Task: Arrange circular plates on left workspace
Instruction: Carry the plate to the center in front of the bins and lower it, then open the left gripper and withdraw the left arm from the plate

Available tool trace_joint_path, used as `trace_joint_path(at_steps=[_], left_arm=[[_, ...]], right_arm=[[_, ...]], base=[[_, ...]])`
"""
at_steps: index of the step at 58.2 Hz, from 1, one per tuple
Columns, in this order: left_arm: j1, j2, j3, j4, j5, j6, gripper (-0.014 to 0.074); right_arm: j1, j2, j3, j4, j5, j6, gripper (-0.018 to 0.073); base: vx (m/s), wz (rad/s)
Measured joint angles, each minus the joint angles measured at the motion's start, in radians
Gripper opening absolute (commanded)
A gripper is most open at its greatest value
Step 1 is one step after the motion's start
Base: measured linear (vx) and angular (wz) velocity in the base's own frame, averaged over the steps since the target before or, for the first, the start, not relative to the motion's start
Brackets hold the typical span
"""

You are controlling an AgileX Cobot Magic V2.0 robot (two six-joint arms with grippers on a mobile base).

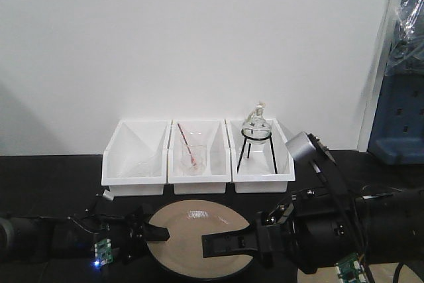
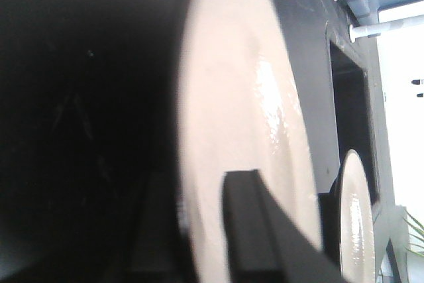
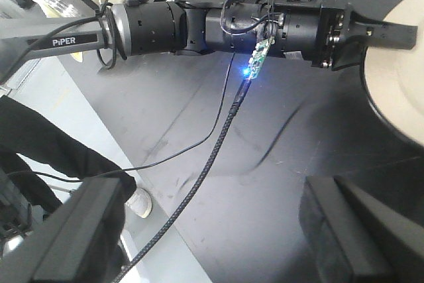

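Observation:
A tan round plate (image 1: 199, 233) with a thin black rim lies on the black benchtop (image 1: 53, 183), in front of the white bins. My left gripper (image 1: 158, 233) is shut on its left rim. In the left wrist view one dark finger (image 2: 255, 230) presses on the plate's glossy face (image 2: 232, 97); the other finger is lost in the dark underneath. A second plate (image 2: 354, 226) shows past it at the right. My right gripper (image 1: 224, 244) hovers over the first plate's right half. In the right wrist view that gripper (image 3: 212, 210) is open and holds nothing, with the plate (image 3: 397, 77) at the far right.
Three white bins stand in a row at the back: one holds clear glassware (image 1: 136, 157), one a beaker with a red rod (image 1: 192, 157), one a flask on a black tripod (image 1: 256, 134). A braided cable (image 3: 212, 157) crosses the bench. A person's legs (image 3: 46, 157) stand beside it.

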Motion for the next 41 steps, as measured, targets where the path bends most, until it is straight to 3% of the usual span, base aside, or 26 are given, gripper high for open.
trace_joint_path(at_steps=[7, 16, 33, 41], left_arm=[[0.0, 0.0, 0.0, 0.001, -0.001, 0.002, 0.0528], [0.006, 0.0, 0.0, 0.017, -0.008, 0.008, 0.0522], [0.113, 0.0, -0.001, 0.197, 0.033, 0.002, 0.0521], [0.171, 0.0, -0.001, 0.244, 0.1, -0.015, 0.0436]], right_arm=[[0.0, 0.0, 0.0, 0.0, -0.001, 0.0, 0.0585], [0.0, 0.0, 0.0, 0.001, -0.012, 0.0, 0.0585], [0.0, 0.0, 0.0, 0.001, -0.028, 0.0, 0.0585], [0.0, 0.0, 0.0, 0.001, -0.028, 0.0, 0.0585]], base=[[0.0, 0.0], [0.0, 0.0], [0.0, 0.0], [0.0, 0.0]])
